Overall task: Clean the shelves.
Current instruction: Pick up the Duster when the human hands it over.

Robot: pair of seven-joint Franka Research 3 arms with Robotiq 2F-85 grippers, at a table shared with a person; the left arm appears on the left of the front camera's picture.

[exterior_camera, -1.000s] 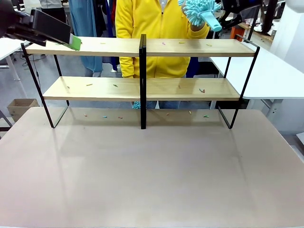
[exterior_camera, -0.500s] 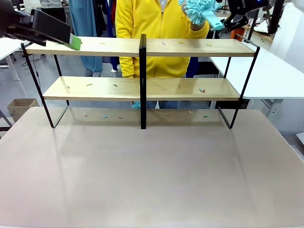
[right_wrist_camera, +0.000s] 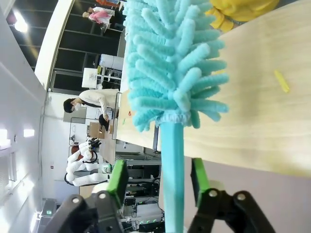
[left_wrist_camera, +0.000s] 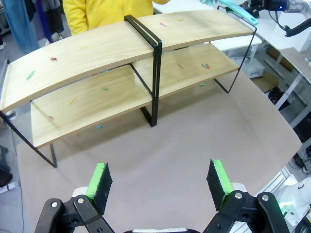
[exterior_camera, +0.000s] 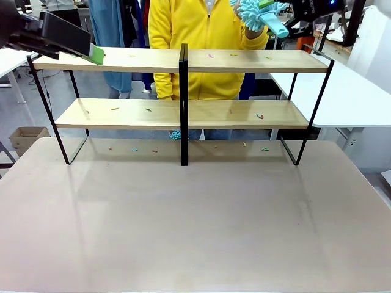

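The shelves (exterior_camera: 244, 61) stand at the far side of the table, with small coloured scraps (exterior_camera: 259, 116) lying on both boards (left_wrist_camera: 97, 48). A person's hand (exterior_camera: 252, 35) holds a teal fluffy duster (exterior_camera: 253, 12) above the right end of the top board (right_wrist_camera: 252, 97). My right gripper (exterior_camera: 273, 11) is at the duster's handle (right_wrist_camera: 172, 160). Its jaws stand on either side of the handle (right_wrist_camera: 160, 171) with gaps, and it is closing. My left gripper (exterior_camera: 96, 55) hovers at the left end of the top board, open (left_wrist_camera: 160, 179) with nothing between its pads.
The person in a yellow jacket (exterior_camera: 195, 24) stands right behind the shelves. The brown tabletop (exterior_camera: 195, 226) lies in front of the rack. A white table (exterior_camera: 348, 91) adjoins at the right, and a cardboard box (exterior_camera: 24, 137) sits on the floor at the left.
My right gripper has barely moved but is now closing on the duster's handle. The left arm and the shelves have not moved.
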